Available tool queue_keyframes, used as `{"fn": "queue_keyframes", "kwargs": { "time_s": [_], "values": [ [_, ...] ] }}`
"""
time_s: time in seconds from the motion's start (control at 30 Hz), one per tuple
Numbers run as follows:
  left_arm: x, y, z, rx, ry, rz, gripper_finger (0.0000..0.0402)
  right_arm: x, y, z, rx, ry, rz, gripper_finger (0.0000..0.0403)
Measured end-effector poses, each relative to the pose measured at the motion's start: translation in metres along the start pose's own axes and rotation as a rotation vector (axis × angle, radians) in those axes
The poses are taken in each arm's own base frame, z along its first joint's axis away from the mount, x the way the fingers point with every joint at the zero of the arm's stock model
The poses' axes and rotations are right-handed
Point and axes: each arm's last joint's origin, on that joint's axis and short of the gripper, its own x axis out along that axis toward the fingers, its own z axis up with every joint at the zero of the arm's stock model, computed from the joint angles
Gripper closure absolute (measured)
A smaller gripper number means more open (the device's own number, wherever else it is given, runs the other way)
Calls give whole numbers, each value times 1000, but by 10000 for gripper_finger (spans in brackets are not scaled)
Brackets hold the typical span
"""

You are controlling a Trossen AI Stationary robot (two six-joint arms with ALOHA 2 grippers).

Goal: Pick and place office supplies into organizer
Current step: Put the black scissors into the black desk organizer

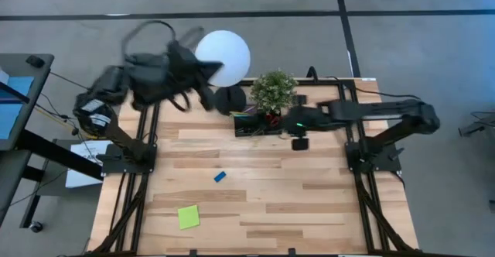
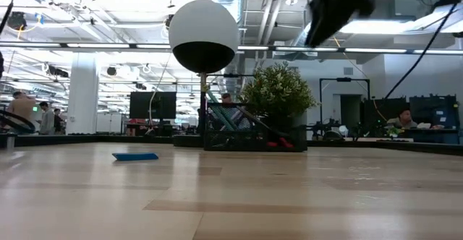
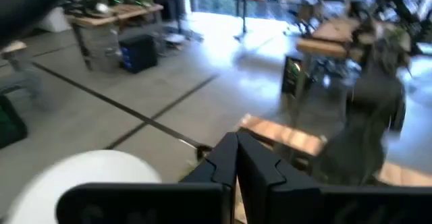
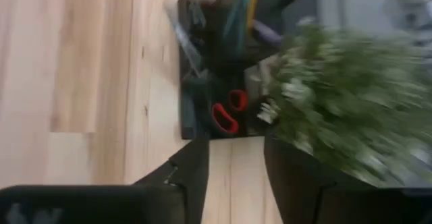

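Observation:
The black organizer (image 1: 249, 125) stands at the table's far middle, in front of the potted plant. It holds red-handled scissors (image 4: 226, 113) and several pens (image 4: 244, 8). A small blue eraser (image 1: 220, 176) and a lime-green sticky pad (image 1: 188, 217) lie flat on the wood, nearer the front. My right gripper (image 4: 236, 166) hovers open just right of the organizer (image 4: 196, 82), slanting down, with bare table between its fingers. My left gripper (image 3: 236, 164) is shut on nothing, raised at the far left beside the lamp's white globe.
A lamp with a white globe (image 1: 223, 56) and a round black base (image 1: 230, 99) stands left of the potted plant (image 1: 274, 90), both close behind the organizer. The wooden table (image 1: 309, 203) is open toward the near edge. People and desks show in the room behind.

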Motion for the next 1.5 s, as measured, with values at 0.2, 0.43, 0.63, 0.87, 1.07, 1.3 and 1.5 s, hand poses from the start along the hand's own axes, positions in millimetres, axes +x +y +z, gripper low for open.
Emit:
{"fn": "queue_keyframes", "kwargs": {
  "time_s": [0.2, 0.43, 0.63, 0.87, 1.07, 1.3, 1.5],
  "values": [
    [-36, 37, 9, 23, -22, 28, 402, 78, -8, 21, 15, -20, 143, 256],
    [-62, 59, 6, 66, 17, 40, 401, 139, -6, 17, 28, 79, 181, 269],
    [-65, 63, -3, 86, 91, 52, 402, 163, -5, 8, -29, 168, 186, 275],
    [-64, 62, -5, 93, 105, 54, 402, 176, -15, 4, -13, 196, 89, 276],
    [-64, 62, -5, 66, 105, 56, 402, 178, -24, 2, 19, 182, 72, 276],
    [-62, 61, -6, 52, 107, 58, 402, 191, -14, 3, 5, 186, 94, 276],
    [-62, 60, -6, 47, 111, 58, 402, 212, 1, 4, -48, 268, -61, 276]
  ]
}}
